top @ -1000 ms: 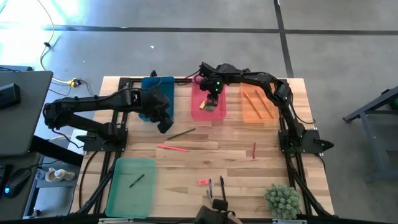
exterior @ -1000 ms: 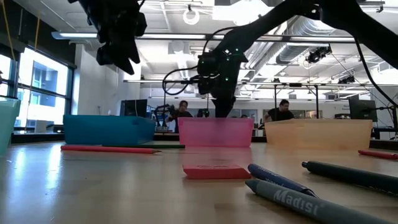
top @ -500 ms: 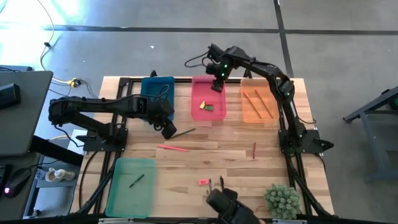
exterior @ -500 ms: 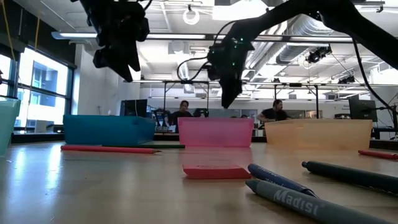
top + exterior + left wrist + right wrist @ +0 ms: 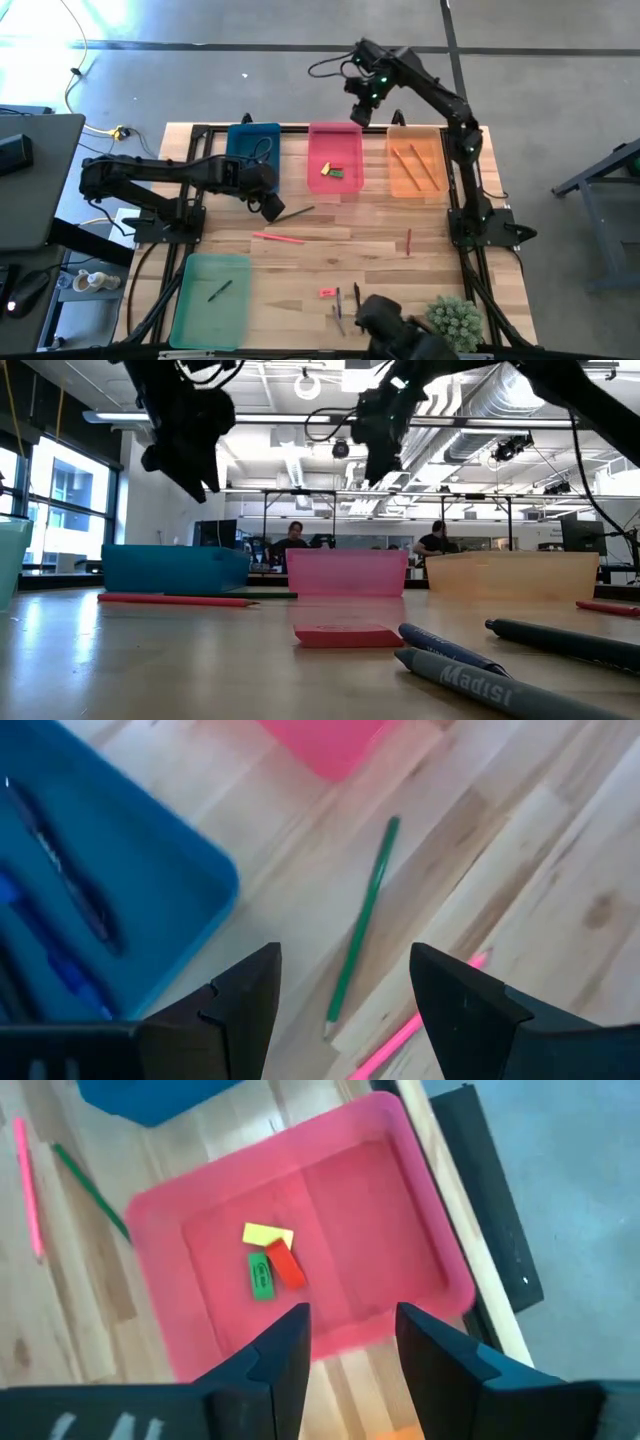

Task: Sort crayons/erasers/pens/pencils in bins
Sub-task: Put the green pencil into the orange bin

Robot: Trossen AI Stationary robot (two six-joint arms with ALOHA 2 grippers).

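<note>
The pale wooden table (image 5: 380, 262) carries four shallow plastic trays: the blue bin (image 5: 254, 150) with dark pens (image 5: 70, 885) in it, the pink bin (image 5: 334, 152), the orange bin (image 5: 412, 165) with two thin pencils (image 5: 410, 165), and the light green bin (image 5: 208, 300) nearer the front. My right gripper (image 5: 362, 108) hangs high beyond the pink bin's far edge, fingers apart and empty. My left gripper (image 5: 270, 205) hovers above the olive-green pencil (image 5: 362, 925), fingers half open, with the pink pencil (image 5: 277, 238) near it. Inside the pink bin lie small flat yellow, green and red erasers (image 5: 270, 1263), touching one another. A pink eraser (image 5: 327, 292) lies on the table's front.
</note>
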